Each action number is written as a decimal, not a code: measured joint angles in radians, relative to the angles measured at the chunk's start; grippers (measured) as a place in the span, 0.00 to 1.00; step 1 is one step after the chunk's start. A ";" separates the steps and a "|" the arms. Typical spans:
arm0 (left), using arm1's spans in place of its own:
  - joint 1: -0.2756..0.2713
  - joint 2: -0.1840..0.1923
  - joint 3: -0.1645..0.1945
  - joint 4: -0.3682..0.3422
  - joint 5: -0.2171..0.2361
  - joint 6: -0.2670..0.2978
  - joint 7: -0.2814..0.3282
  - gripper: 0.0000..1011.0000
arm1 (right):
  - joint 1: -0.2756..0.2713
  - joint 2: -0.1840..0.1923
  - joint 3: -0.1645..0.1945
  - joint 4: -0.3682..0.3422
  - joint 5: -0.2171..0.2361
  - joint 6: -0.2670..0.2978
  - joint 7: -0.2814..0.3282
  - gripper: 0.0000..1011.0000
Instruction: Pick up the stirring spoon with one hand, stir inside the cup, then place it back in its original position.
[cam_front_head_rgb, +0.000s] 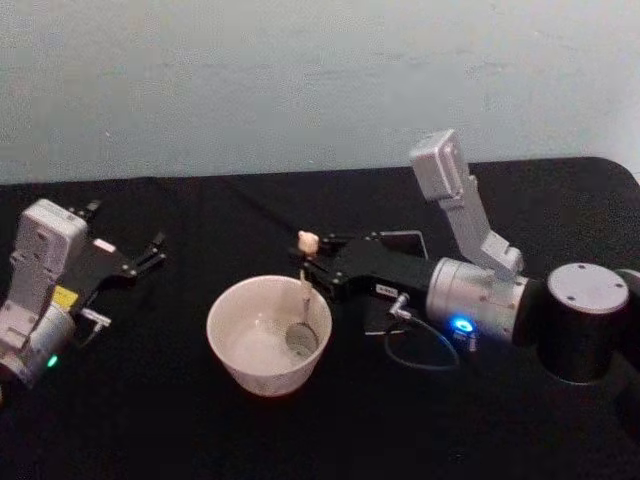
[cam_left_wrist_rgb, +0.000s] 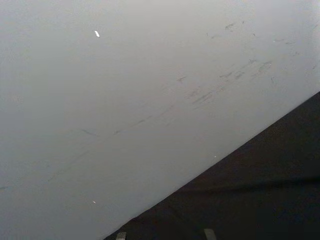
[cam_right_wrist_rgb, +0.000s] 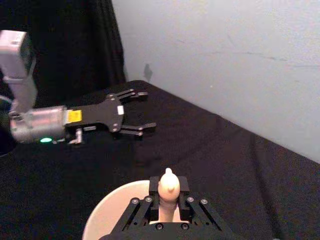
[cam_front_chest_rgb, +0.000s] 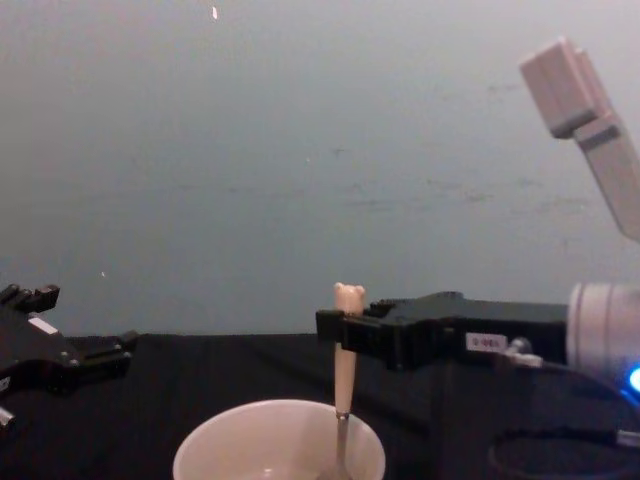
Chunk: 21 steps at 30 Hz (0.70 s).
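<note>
Spoon (cam_front_head_rgb: 305, 295): near upright, bowl down in the cup (cam_front_head_rgb: 250, 372). Your left gripper (cam_right_wrist_rgb: 141, 111): fingers apart, well apart from the cup. Your right gripper (cam_front_head_rgb: 310, 265): clamped on the spoon handle under the bear head, above the cup rim.

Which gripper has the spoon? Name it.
The right gripper, jaws shut on the stirring spoon inside the cup; the left gripper lies open and empty.
</note>
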 joint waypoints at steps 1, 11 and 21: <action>0.000 0.000 0.000 0.000 0.000 0.000 0.000 0.99 | -0.008 0.012 0.002 -0.015 0.007 0.003 0.008 0.21; 0.000 0.000 0.000 0.000 0.000 0.000 0.000 0.99 | -0.036 0.057 -0.020 -0.080 0.040 0.014 0.050 0.21; 0.000 0.000 0.000 0.000 0.000 0.000 0.000 0.99 | -0.022 0.026 -0.067 -0.085 0.034 0.011 0.041 0.21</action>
